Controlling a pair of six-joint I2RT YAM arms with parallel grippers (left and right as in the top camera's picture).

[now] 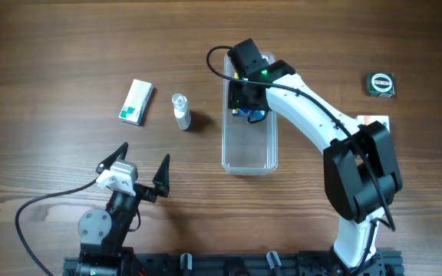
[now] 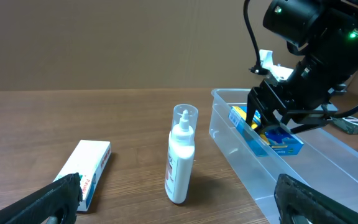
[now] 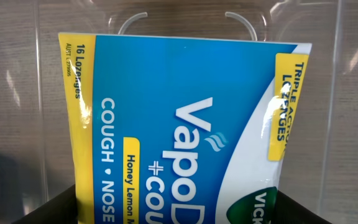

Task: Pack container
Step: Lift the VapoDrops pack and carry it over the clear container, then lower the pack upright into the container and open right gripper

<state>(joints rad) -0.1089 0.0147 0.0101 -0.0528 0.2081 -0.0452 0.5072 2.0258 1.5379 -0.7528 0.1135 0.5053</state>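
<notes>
The clear container [image 1: 249, 151] lies lengthwise in the middle of the table; it also shows in the left wrist view [image 2: 328, 163] and the right wrist view [image 3: 353, 74]. My right gripper [image 1: 248, 101] [image 2: 271, 117] [image 3: 179, 216] is inside its far end, part open around a blue and yellow cough lozenge box [image 1: 255, 116] [image 2: 277, 142] [image 3: 179, 124], close to the container's floor. My left gripper [image 1: 143, 157] [image 2: 178, 215] is open and empty near the front left, facing a white bottle.
A white bottle with a clear cap [image 1: 181, 112] [image 2: 181, 155] stands left of the container. A white and green box [image 1: 137, 102] [image 2: 89, 165] lies further left. A tape measure [image 1: 380, 83] and a small white box [image 1: 373, 121] lie at the right.
</notes>
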